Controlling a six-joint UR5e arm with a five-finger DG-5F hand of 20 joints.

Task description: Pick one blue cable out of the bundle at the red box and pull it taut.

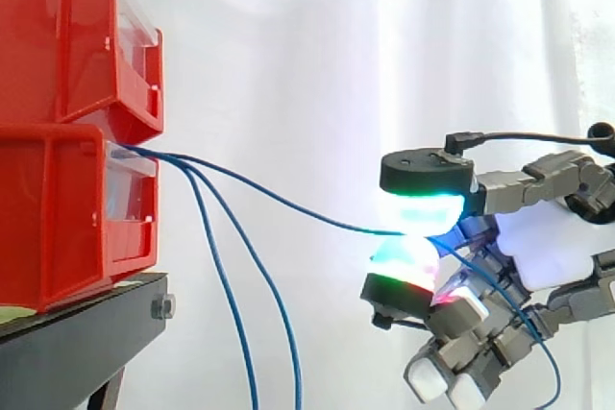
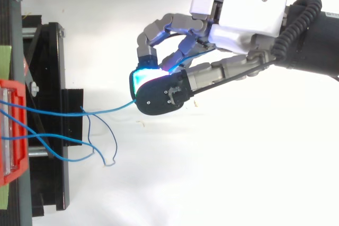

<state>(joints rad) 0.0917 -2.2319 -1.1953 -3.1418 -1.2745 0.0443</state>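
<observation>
Red bins [image 1: 67,141] stacked on black stand [image 1: 86,319] | two loose cables [image 1: 229,304] hang beside | hand [image 2: 243,17] pinches one blue cable [image 1: 288,204] between glowing pads [image 1: 423,208]

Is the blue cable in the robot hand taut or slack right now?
Slightly slack. The blue cable pinched in the robot hand bows downward from the red box to the fingertips instead of running straight.

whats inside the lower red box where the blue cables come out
Blue cables come out at the front of the lower red box, above its clear panel; one runs to the hand, pinched between its pads. Their ends inside are hidden by its walls.
</observation>
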